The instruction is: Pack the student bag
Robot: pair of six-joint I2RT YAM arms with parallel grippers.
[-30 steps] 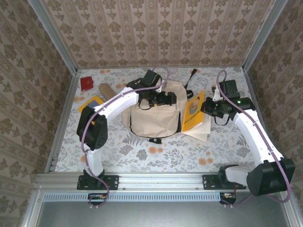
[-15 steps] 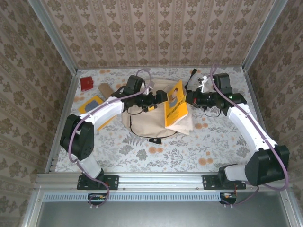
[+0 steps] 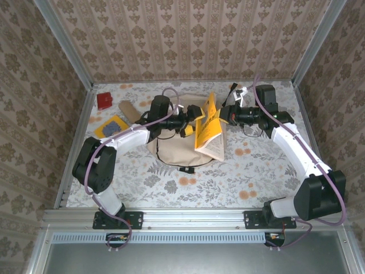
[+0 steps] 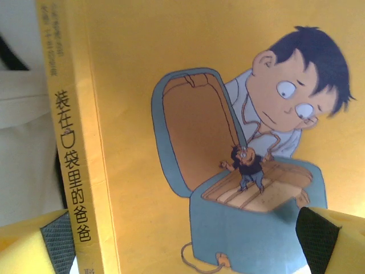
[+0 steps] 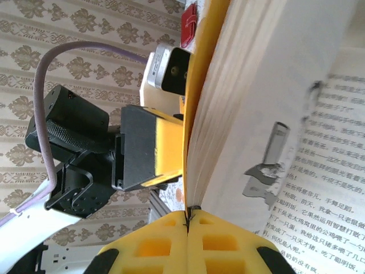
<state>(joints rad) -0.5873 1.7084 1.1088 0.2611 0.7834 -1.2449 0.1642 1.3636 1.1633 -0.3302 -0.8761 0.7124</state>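
Sitting near the middle of the desk [image 3: 171,182], the beige bag [image 3: 174,151] lies slumped on the flowered cloth, with a small black tab at its near edge. A yellow book [image 3: 209,130] hangs over the bag's right half, upright and slightly fanned. Its lower pages are either touching the bag's right side or just above it; I cannot tell which.

The right hand [image 3: 224,114] reaches in from the right and is pinched tight on the top of the book. In its own camera the two yellow fingers [image 5: 142,245] meet flush, with a thin edge of the book caught in the seam and printed pages spreading off to the right.

The left hand [image 3: 191,118] comes in from the left lower than the right, with its jaws spread wide and gripping nothing. Its wrist camera shows yellow fingertips [image 4: 25,248] at the bottom corners. Close ahead of them is the cover, which shows a cartoon boy peering into a blue case. From the right wrist, one left finger lies flat alongside the cover, though contact is not clear.

Farther out on the left part of the desk lie a flat yellow-and-blue card [image 3: 112,125], a brown piece [image 3: 126,107] and a red box [image 3: 104,101] near the far left corner. A black strap [image 3: 231,90] trails behind the bag toward the patterned far wall [image 3: 188,40].
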